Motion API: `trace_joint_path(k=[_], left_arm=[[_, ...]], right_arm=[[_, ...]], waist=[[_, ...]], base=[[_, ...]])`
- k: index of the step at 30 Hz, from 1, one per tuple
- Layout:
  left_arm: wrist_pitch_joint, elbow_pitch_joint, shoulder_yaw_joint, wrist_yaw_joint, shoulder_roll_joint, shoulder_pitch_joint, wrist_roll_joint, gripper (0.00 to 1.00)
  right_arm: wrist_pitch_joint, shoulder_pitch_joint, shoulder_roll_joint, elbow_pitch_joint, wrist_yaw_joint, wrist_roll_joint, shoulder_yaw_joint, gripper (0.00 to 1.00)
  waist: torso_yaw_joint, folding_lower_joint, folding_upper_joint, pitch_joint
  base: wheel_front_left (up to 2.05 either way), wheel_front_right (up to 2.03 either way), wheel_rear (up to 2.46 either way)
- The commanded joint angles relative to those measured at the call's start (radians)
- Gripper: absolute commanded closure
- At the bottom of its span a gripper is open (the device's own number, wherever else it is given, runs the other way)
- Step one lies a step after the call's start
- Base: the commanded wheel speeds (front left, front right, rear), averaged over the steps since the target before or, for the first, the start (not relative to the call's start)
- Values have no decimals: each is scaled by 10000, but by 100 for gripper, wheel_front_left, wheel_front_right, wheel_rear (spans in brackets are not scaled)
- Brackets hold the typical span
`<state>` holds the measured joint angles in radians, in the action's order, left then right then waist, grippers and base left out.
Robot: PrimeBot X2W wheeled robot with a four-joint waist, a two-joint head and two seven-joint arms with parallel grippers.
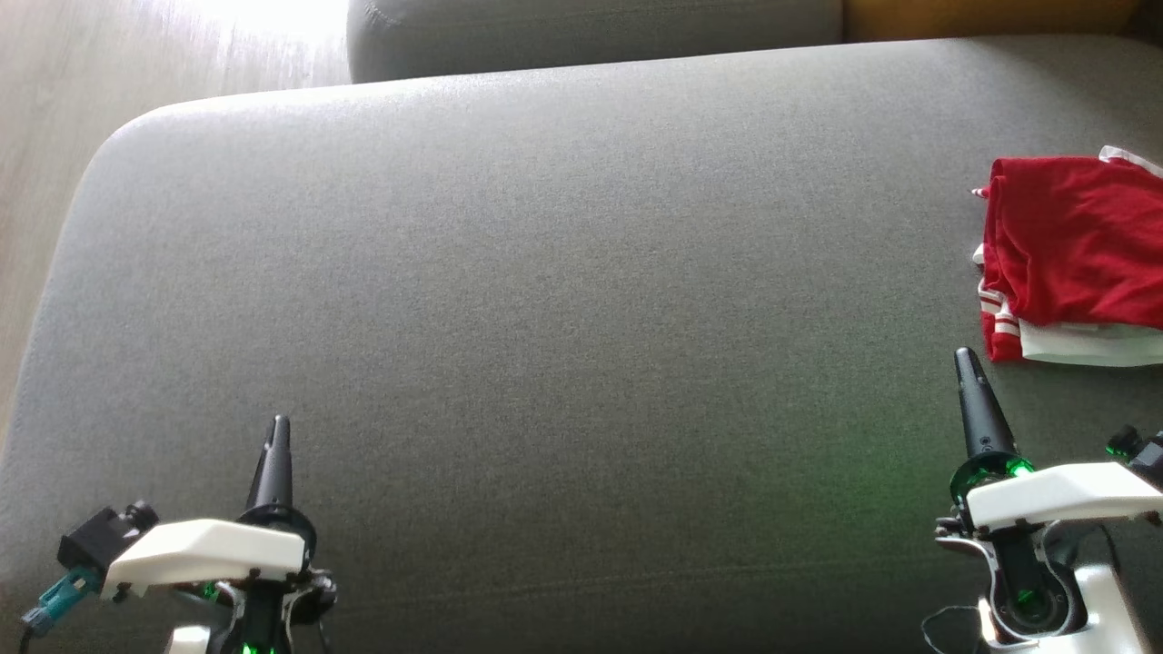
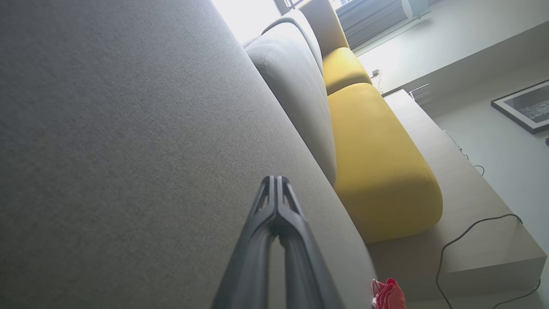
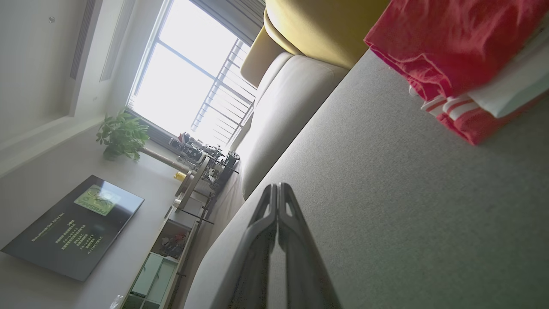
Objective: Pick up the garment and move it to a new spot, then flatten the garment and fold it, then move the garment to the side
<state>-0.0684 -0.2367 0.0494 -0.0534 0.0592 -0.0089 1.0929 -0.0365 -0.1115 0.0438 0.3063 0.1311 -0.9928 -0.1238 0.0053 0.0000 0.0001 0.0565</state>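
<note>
The garment lies at the far right of the grey seat cushion, running off the right edge of the head view. Around it the cushion's surface is bare. A grey backrest borders the cushion at the top, with a yellow cushion just behind the garment in the right wrist view, and pale wooden floor shows past the cushion's rounded left corner. Nothing lies between the garment and either arm.

The garment is red, folded into a compact, slightly rumpled stack. A white layer sticks out along its near edge, and red-and-white striped trim shows at the near left corner.

The right gripper is near the garment's striped corner, just short of it and not touching, with its jaws pressed together into one dark point, empty. In its wrist view the garment fills the upper right. The left gripper is well apart, at the lower left of the cushion, jaws also pressed together and holding nothing. Its wrist view catches only a scrap of red at the bottom edge.
</note>
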Motion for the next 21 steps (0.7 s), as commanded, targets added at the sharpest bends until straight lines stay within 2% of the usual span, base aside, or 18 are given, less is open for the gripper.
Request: trace_joint_path(k=[1, 21], left_arm=[[70, 249, -324, -93, 181, -590, 257, 100], [656, 120, -698, -372, 188, -741, 2404, 100]], right_arm=[[83, -157, 67, -386, -2, -306, 99, 100], [663, -78, 66, -480, -3, -2708, 99, 100]], waist=[[-1, 0, -1, -13], [-22, 0, -1, -227]], base=[[0, 0, 0], [0, 0, 0]])
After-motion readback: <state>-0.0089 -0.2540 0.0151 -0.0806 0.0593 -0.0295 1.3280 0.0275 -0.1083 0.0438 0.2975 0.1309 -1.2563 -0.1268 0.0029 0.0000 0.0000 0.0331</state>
